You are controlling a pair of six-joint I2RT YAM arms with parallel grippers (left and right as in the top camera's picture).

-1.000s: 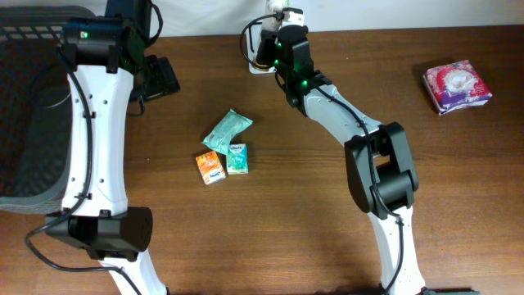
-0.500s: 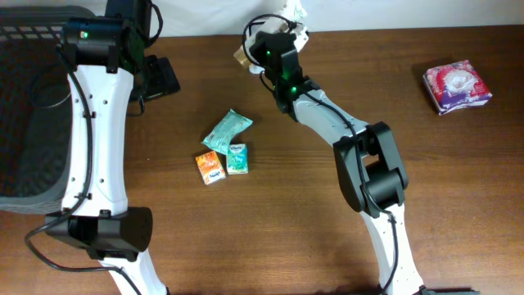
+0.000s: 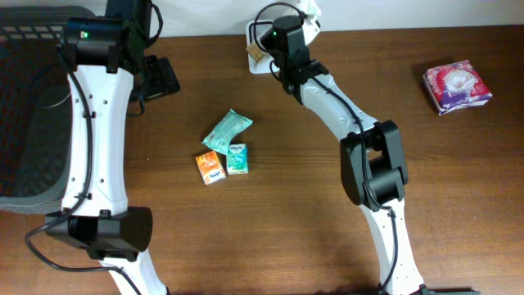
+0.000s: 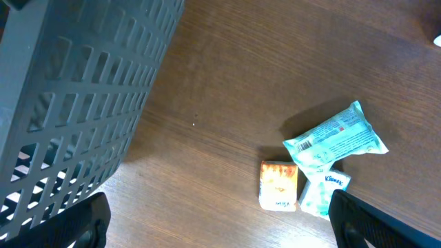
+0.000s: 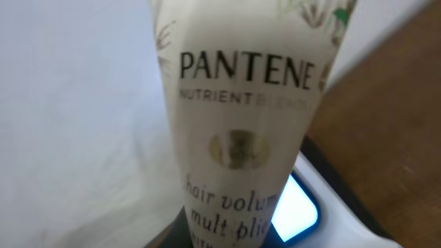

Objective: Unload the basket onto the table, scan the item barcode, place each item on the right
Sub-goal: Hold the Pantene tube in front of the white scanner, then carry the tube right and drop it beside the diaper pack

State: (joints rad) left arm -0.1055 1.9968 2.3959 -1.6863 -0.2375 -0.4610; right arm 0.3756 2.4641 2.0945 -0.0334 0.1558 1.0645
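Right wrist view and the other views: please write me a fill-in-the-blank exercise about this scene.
The tube over the lit scanner bears the brand name ____.
The small packets lying together number ____.
The green-and-white packet among them reads ____.
Missing words: Pantene; three; Kleenex.

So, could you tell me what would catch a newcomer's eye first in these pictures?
The cream Pantene tube fills the right wrist view, close over the white scanner with its glowing window. Mid-table lie three small colourful packets, with a dark slatted basket at the left edge.
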